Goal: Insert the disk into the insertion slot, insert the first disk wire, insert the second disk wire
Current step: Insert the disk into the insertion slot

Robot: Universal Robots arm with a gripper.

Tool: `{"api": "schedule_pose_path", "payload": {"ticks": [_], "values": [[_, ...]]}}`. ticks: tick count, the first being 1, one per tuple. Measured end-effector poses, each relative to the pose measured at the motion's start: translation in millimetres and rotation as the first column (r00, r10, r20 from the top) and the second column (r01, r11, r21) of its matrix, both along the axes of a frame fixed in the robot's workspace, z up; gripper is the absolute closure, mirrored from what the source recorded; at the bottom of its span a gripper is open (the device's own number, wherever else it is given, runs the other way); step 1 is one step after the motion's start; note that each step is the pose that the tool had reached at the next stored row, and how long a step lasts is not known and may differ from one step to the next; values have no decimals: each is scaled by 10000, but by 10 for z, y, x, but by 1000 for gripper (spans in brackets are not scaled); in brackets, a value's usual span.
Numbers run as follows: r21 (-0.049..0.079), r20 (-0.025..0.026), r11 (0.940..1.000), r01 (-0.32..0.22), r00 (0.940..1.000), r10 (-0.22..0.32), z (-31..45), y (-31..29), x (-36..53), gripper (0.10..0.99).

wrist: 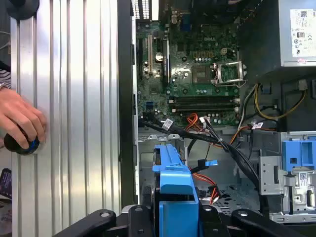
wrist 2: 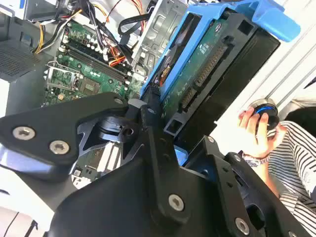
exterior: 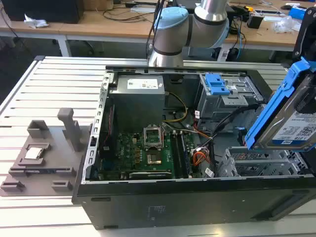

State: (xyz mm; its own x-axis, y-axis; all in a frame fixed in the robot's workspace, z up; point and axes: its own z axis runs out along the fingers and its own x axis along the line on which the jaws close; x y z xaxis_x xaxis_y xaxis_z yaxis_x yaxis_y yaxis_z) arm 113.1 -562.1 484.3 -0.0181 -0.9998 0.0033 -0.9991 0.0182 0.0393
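Jaws clamping the disk (exterior: 294, 126), gripper (wrist: 175, 215) holding it tilted over the insertion slot (exterior: 256, 165), at a corner of the open case (exterior: 148, 207)

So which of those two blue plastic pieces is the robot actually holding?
The large blue caddy framing the disk, raised at the exterior view's right in the gripper. The smaller blue latch sits on the grey bay inside the case, untouched.

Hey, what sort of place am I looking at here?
Probably a robotics lab: a robot arm holds the disk over an open computer case on a slatted aluminium table, with cable-strewn workbenches behind.
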Motion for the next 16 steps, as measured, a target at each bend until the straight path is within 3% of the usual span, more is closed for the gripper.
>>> {"api": "schedule_pose_path", "payload": {"ticks": [16], "values": [[0,0,10000,0,10000,0,-189,0,-17,722]]}}
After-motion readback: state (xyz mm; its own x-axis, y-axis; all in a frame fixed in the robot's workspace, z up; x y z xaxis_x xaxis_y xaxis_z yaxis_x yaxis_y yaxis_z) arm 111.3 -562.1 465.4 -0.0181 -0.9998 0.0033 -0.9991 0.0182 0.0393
